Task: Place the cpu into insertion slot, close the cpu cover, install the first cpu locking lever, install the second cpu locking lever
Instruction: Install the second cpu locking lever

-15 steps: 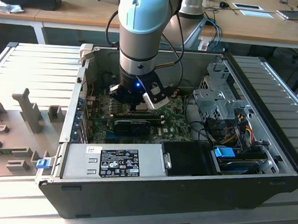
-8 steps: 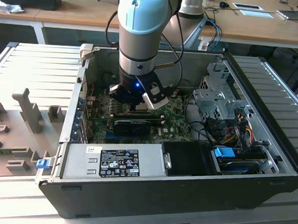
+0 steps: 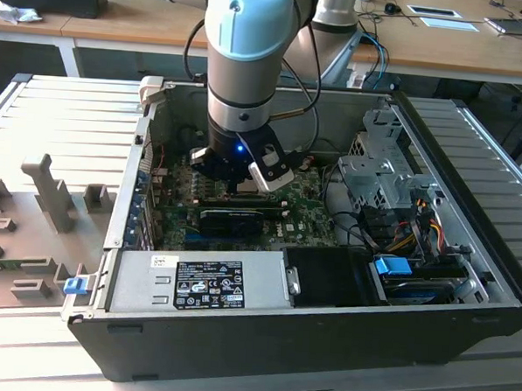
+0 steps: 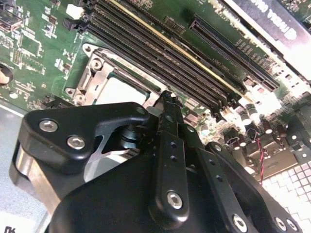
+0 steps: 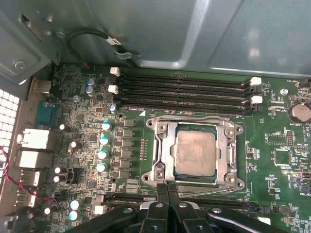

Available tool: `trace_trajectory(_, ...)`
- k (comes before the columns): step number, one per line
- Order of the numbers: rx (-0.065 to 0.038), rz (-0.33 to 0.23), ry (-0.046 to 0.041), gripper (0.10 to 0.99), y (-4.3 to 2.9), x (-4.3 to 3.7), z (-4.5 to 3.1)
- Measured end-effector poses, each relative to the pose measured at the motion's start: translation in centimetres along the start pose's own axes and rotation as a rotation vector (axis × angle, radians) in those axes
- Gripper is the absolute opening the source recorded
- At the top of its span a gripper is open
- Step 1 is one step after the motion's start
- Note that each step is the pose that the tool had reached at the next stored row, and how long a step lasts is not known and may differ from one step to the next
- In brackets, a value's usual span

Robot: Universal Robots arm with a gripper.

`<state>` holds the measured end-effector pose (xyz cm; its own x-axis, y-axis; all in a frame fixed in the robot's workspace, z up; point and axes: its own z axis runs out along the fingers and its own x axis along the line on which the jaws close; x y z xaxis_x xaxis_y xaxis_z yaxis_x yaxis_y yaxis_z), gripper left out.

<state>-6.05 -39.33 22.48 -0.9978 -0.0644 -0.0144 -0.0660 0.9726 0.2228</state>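
Observation:
The cpu (image 5: pixel 195 153), a dull silver square, lies flat in the insertion slot on the green motherboard (image 5: pixel 272 145). The cpu cover (image 5: pixel 162 150), a grey metal frame, is folded down around it, and the chip's top shows through its cut-out. Thin lever wires (image 5: pixel 194 118) run along the socket's edges; I cannot tell whether they are latched. My gripper (image 5: pixel 168 186) is shut, its black fingertips pressed together at the socket's edge, just off the cover. In the second wrist view the gripper (image 4: pixel 167 97) partly hides the cpu (image 4: pixel 119 90). In the exterior view the arm reaches down into the computer case (image 3: pixel 262 336).
Black memory slots (image 5: pixel 184 92) run beside the socket. A graphics card (image 3: pixel 234 216) lies close by the gripper. The power supply (image 3: pixel 195 280) fills the case's front, and a drive cage (image 3: pixel 376 175) with cables stands at the exterior view's right. Grey case walls surround the board.

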Motion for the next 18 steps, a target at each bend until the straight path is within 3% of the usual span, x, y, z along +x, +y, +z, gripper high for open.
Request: trace_trajectory(18, -0.003, -0.002, -0.0002, 0.102, -0.07, 0.08, 0.11)
